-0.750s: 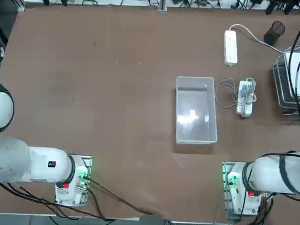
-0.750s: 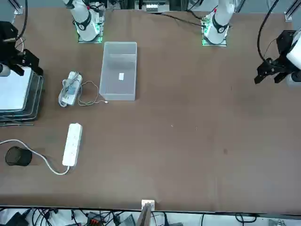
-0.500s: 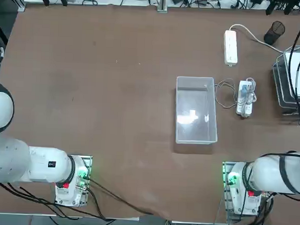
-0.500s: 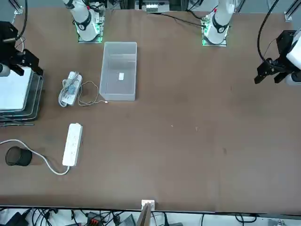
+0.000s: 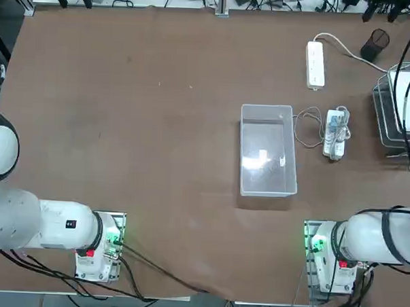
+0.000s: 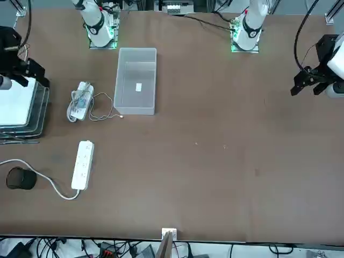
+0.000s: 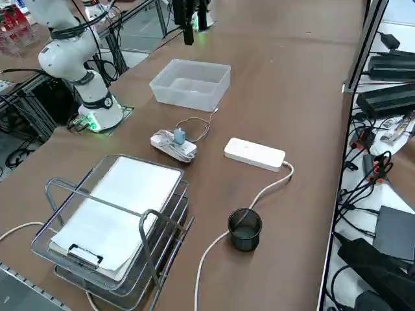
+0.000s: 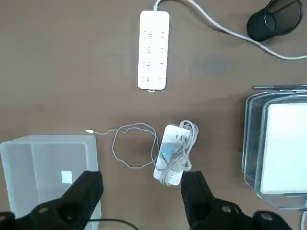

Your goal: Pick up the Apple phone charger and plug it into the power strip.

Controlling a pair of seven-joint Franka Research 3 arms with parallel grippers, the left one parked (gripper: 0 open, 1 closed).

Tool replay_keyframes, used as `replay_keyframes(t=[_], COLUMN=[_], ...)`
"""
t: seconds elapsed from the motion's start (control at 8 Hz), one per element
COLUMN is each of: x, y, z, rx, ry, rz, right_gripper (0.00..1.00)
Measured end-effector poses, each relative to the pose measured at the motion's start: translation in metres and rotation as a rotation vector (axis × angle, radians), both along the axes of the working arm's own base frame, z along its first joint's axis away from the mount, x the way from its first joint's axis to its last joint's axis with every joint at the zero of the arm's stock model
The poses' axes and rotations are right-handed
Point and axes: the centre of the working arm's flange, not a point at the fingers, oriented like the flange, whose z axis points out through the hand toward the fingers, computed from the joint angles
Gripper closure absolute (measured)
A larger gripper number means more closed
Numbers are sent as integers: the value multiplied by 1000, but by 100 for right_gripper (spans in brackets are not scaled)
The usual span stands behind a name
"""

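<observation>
Nothing on the table has shifted since the earlier frames, and the right gripper (image 8: 139, 203) hangs high above the table as before, its two black fingers (image 8: 84, 191) spread wide apart and empty. Largest on the brown table (image 5: 138, 123) is the wire tray stack (image 7: 113, 220) holding a white sheet, at the robot's right edge. Next comes the clear plastic bin (image 5: 268, 151), which sits near the middle of the right half with a small white label showing in its bottom. Toward the far side lies the power strip (image 5: 316, 63), a plain white socket bar with its thick white cord (image 5: 349, 50) running off toward a black mesh cup (image 5: 375, 44) near the far right corner. Between the bin and the tray stack lies a white bar wound with its own cord (image 5: 335, 132), a small whitish plug block with a bluish patch, apparently the Apple phone charger (image 8: 169, 153), resting on it; its thin pale cable (image 8: 132, 146) loops over the table toward the bin, the free tip lying just beside the bin's wall. Charger and power strip are well apart, nothing plugged in.
</observation>
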Motion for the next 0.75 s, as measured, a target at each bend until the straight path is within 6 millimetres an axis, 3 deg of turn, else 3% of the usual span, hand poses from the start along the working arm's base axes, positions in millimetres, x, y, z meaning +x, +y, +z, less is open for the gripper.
replay_keyframes(t=[0.38, 0.75], x=[5, -20], y=[2, 42], z=[-89, -196], rx=[-65, -230], ry=[27, 16], rz=[-76, -134], right_gripper=[1, 1])
